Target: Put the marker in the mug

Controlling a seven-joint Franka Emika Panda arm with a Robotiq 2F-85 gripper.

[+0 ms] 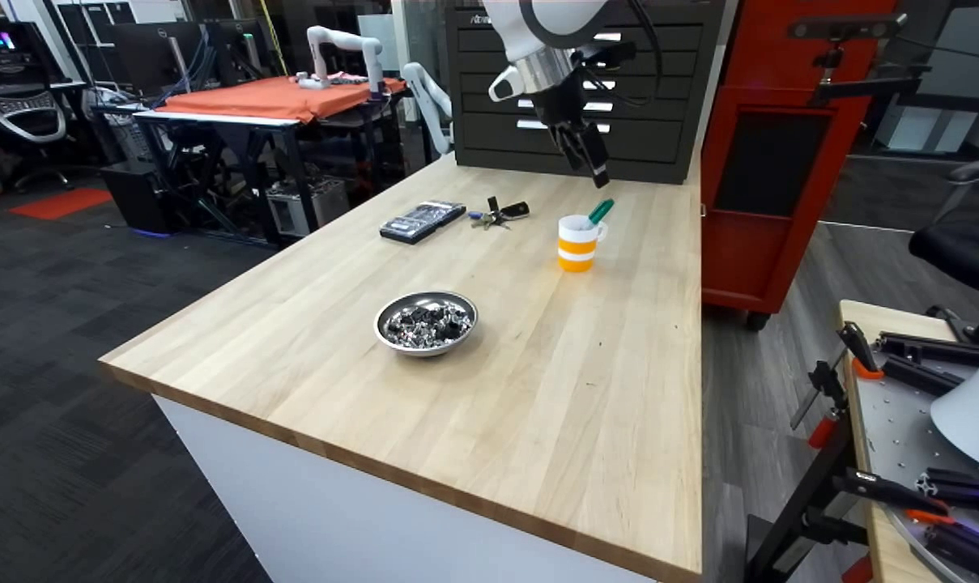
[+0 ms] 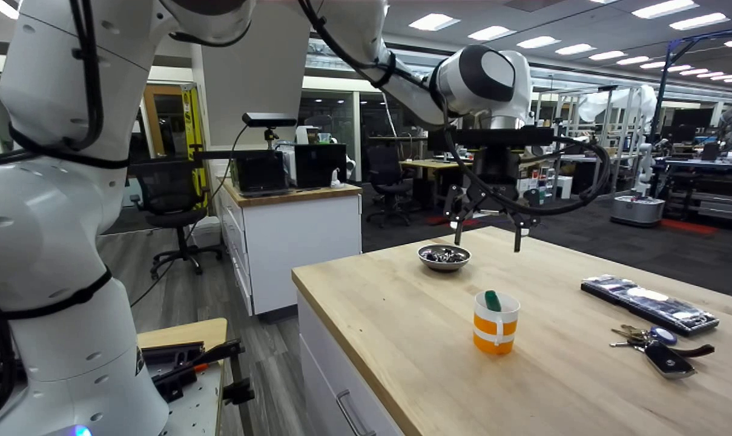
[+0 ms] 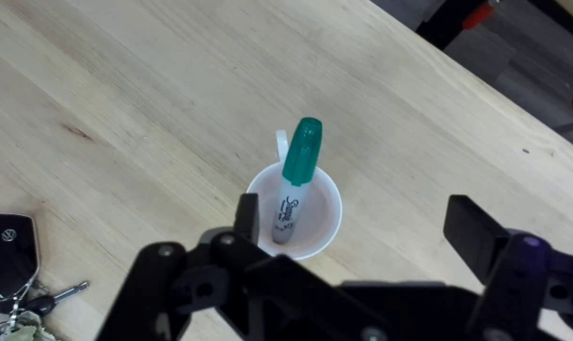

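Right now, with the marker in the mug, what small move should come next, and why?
I'd probably raise the jaws a little, away from the mug: they stand open, holding nothing, and the marker already leans inside, sticking out the top.

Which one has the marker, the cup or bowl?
The striped mug: the green-capped marker leans in it. The metal bowl holds silvery and dark bits.

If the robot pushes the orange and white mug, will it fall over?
The mug may tip if pushed up high, since it looks taller than wide. The marker leaning inside might roll around, being much thinner than the mug.
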